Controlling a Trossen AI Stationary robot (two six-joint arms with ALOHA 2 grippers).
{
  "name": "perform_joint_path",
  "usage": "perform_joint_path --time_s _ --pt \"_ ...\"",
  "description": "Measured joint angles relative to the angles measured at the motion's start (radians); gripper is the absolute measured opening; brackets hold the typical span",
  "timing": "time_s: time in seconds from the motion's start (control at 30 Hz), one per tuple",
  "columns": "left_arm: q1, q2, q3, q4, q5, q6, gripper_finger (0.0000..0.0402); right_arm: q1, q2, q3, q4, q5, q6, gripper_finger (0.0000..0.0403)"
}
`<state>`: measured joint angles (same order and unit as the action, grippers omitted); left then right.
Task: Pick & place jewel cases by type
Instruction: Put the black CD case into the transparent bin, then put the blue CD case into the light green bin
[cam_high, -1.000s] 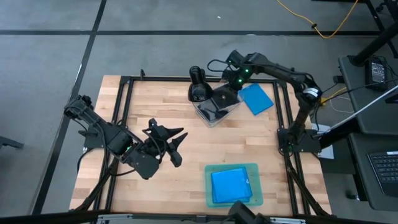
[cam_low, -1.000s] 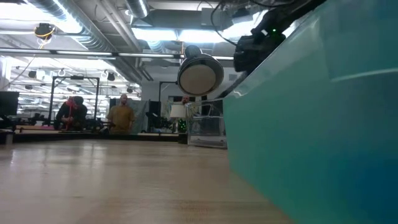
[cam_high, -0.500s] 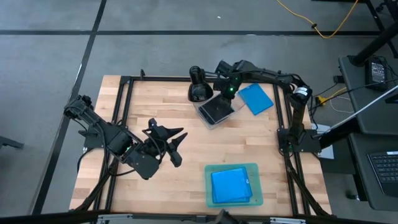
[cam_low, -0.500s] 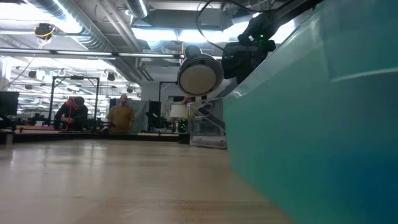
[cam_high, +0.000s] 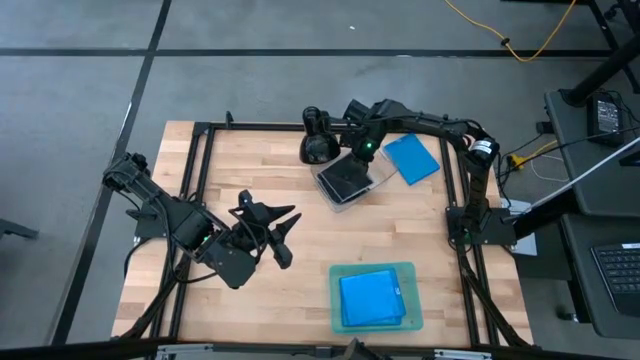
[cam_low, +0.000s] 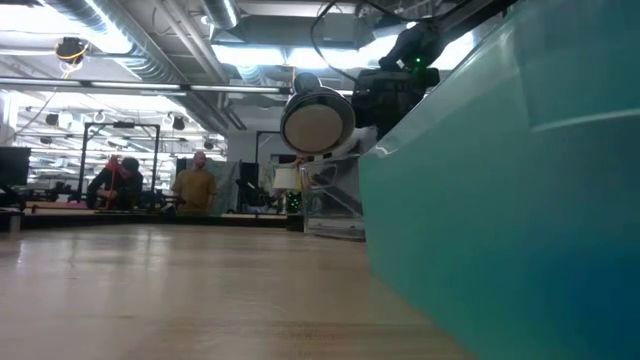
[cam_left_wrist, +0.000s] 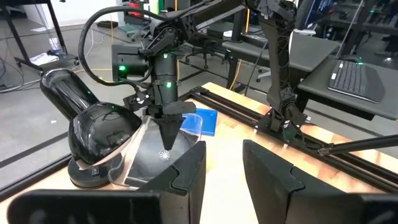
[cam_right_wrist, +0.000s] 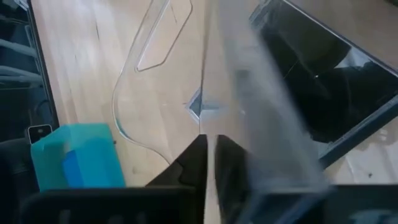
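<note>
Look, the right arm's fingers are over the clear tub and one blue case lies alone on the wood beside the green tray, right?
Almost. The high view shows the lone blue case beside the clear tub, far from the teal tray. The right gripper is over the tub.

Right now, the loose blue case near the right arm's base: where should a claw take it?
The blue case lies flat on the table, apart from the clear tub. Probably come straight down and pinch across its shorter width; the edge away from the tub looks unobstructed.
</note>
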<state>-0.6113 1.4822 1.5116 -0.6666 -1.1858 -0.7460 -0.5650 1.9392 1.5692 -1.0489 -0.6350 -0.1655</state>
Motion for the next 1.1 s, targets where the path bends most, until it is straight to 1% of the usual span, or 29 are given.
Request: perform_joint_path --time_s 0.43,0.6,0.7,0.83,1.1 --pt "0.000 0.000 0.000 0.000 -0.001 0.000 0.0100 0.004 -0.001 0.009 -0.021 -0.004 0.004 0.0186" --pt "0.000 0.000 0.000 -0.009 -0.001 0.000 0.0100 0.027 -0.002 0.067 -0.044 0.043 0.003 0.0212" --pt "0.000 0.000 0.000 -0.011 -0.002 0.000 0.0100 0.044 -0.003 0.121 -0.058 0.110 0.003 0.0215" --pt "0.000 0.000 0.000 -0.016 -0.002 0.000 0.0100 0.061 -0.003 0.201 -0.125 0.199 -0.005 0.0213" --pt "0.000 0.000 0.000 -0.030 -0.003 0.000 0.0100 0.110 -0.003 0.389 -0.326 0.431 -0.027 0.0210"
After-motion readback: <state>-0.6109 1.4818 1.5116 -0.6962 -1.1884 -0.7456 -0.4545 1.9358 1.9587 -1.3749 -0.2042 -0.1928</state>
